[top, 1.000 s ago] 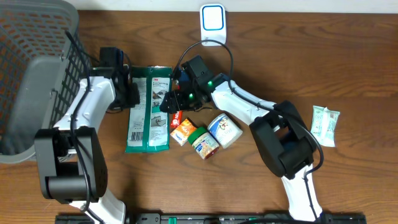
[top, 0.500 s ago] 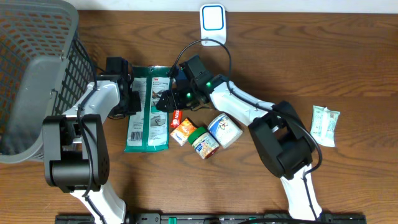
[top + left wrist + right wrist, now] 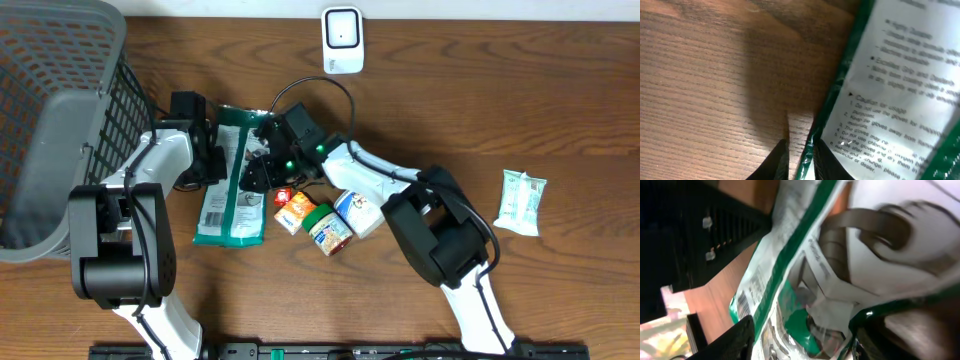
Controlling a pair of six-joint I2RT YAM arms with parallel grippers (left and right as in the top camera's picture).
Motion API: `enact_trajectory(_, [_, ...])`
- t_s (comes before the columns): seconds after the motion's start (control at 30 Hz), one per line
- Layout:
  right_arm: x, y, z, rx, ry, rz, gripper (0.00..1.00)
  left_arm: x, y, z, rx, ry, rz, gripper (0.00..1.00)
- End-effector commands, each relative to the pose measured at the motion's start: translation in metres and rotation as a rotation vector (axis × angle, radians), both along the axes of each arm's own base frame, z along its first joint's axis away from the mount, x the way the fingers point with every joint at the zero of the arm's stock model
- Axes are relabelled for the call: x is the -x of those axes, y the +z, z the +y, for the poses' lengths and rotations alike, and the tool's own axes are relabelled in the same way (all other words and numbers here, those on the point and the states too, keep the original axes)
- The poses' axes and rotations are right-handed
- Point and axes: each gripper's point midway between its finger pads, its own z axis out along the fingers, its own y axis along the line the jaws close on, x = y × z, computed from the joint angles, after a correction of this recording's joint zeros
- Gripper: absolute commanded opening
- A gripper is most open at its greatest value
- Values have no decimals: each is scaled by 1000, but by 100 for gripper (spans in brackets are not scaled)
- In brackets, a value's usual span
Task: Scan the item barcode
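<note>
Overhead, a grey basket (image 3: 50,120) fills the left edge of the wooden tabletop (image 3: 560,90). Just right of it the left gripper (image 3: 213,160) sits at the left side of a green and white packet (image 3: 232,205), which lies lengthwise near the middle of the tabletop, its upper end bowed up. From the left wrist, the dark fingers (image 3: 777,160) are pressed together on the packet's green border, with printed text running across the white face beside them. The right gripper (image 3: 262,165) meets the same packet from its right side, near the upper end. From the right wrist its jaws stand apart with the crumpled packet between them, and a barcode shows on the packet near the left finger; whether the jaws press on the packet cannot be told. Just below that gripper sit three small things in a row: an orange box (image 3: 294,210), a jar with a green lid (image 3: 328,228) and a blue and white tub (image 3: 360,210), each touching or just beside the next. A white scanner (image 3: 342,38) stands at the far edge, above them. Near the right edge, well apart, lies a small white and green pack (image 3: 522,200).
</note>
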Motion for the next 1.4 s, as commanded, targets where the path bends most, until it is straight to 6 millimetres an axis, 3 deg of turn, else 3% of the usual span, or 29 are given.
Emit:
enact_trajectory(0.0, [17, -11, 11, 2, 36, 30, 52, 14, -23, 3, -12, 12, 76, 19])
enact_trajectory(0.2, [19, -8, 18, -15, 47, 8, 42, 14, -24, 2, -6, 11, 76, 18])
enact_trajectory(0.47, [-9, -3, 1, -43, -6, -2, 19, 13, -24, -9, 57, 5, 75, 19])
enact_trajectory(0.67, [-9, -10, -5, -8, -33, 23, 49, 13, -24, -17, 104, 0, 74, 19])
enact_trajectory(0.8, [-3, -19, 2, 51, -45, -22, 56, 13, -24, -17, 104, 0, 75, 19])
enact_trajectory(0.9, [2, -20, 10, 62, -42, -50, 56, 13, -24, -17, 104, 0, 75, 19])
enact_trajectory(1.13, [-3, -12, 23, 30, -78, -81, 36, 13, -24, -17, 104, 0, 74, 19])
enact_trajectory(1.2, [-6, -13, 22, 38, -94, -88, 22, 13, -24, -17, 104, 0, 74, 18])
enact_trajectory(1.27, [-6, -13, 22, 38, -93, -87, 1, 13, -24, -17, 104, 0, 74, 19])
enact_trajectory(1.37, [-6, -15, 19, 46, -83, -92, 1, 7, -19, -17, 103, -1, 53, 19])
